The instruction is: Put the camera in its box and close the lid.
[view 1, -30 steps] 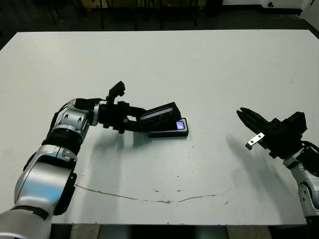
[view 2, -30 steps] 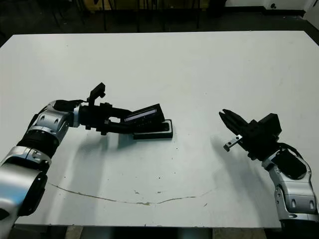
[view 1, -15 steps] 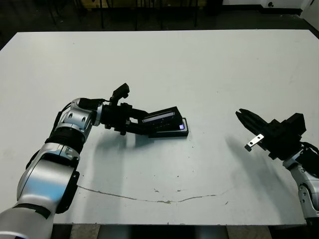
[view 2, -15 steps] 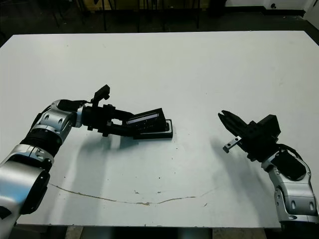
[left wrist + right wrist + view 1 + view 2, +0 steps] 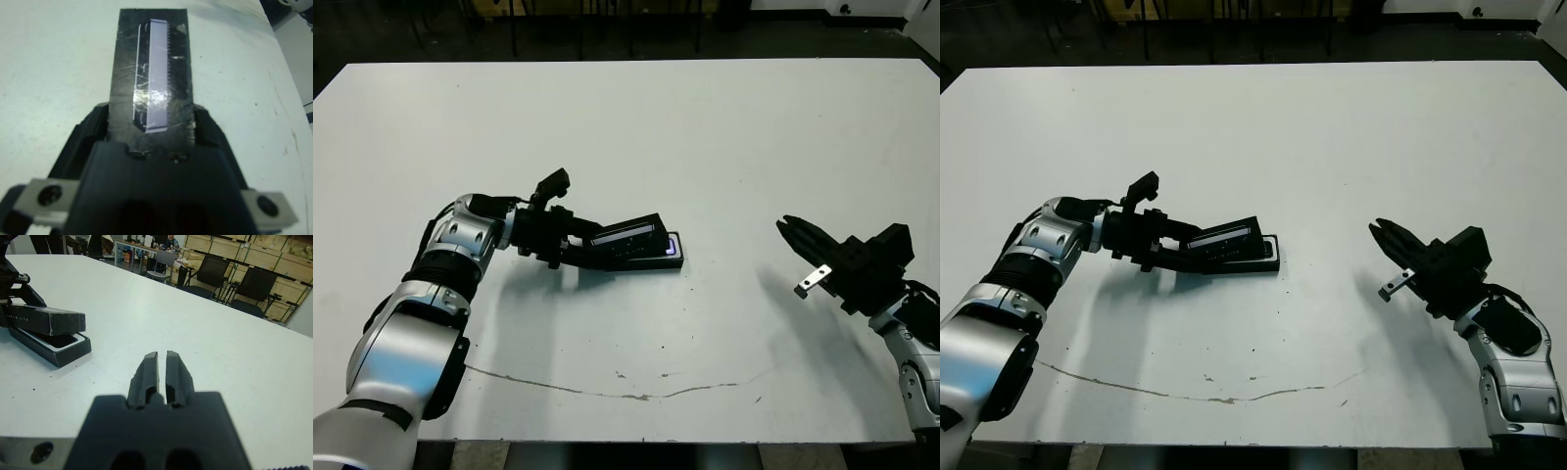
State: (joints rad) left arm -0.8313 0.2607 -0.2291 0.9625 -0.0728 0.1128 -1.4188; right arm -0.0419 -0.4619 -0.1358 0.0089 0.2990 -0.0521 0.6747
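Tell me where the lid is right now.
In the left eye view the lid sits left of the table's centre, held in the left tool, tilted over the box with its far end raised.

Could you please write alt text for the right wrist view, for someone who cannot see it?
The right gripper, fingers together and holding nothing, points across a white table. Off to one side, the left gripper holds the black lid tilted over the white-lined box, still raised at the near end. Chairs and crates stand beyond the table.
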